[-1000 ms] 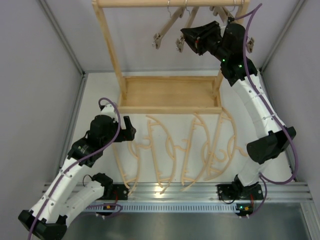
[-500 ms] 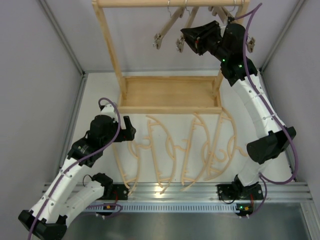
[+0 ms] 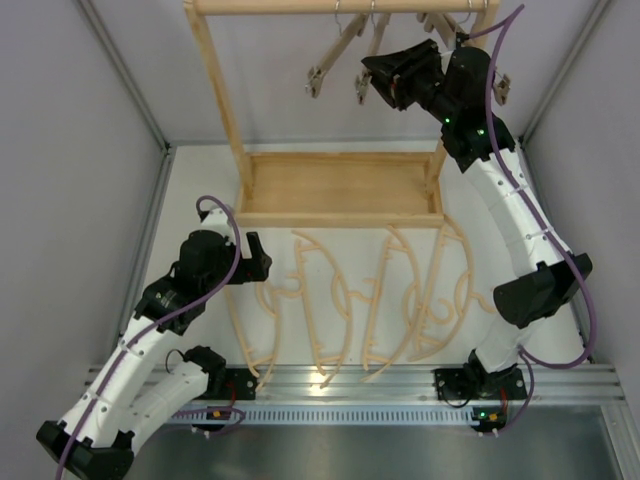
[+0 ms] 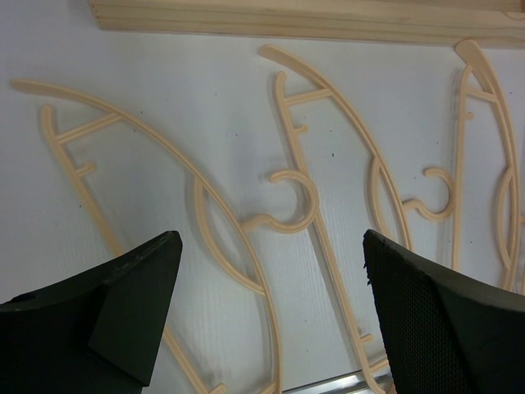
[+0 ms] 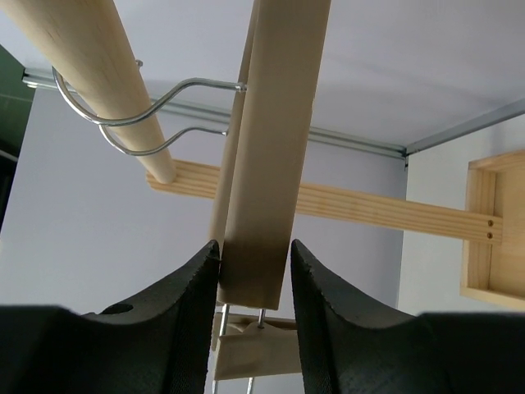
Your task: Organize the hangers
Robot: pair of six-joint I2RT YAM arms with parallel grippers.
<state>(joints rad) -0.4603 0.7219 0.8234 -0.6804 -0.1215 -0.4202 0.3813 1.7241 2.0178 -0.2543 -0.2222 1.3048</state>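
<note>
Several pale curved hangers [image 3: 335, 300] lie side by side on the white table. My left gripper [image 3: 262, 262] hovers open above the leftmost ones [image 4: 156, 152], holding nothing. Straight clamp-bar hangers [image 3: 335, 50] hang by metal hooks [image 5: 123, 123] from the rack's top rail [image 3: 300, 6]. My right gripper [image 3: 375, 75] is up near the rail's middle. One hanging clamp bar [image 5: 275, 123] stands between its fingers. The left finger touches the bar, and a thin gap shows at the right finger [image 5: 316, 279]. Another clamp bar hangs close behind it.
The pale wooden rack has a tray base [image 3: 340, 190] on the table just beyond the curved hangers. Grey walls close in both sides. An aluminium rail [image 3: 350, 380] runs along the near edge by the arm bases.
The right gripper's jaws have parted slightly from the clamp bar they were pressing. Both arms and the hangers stay where they were.
</note>
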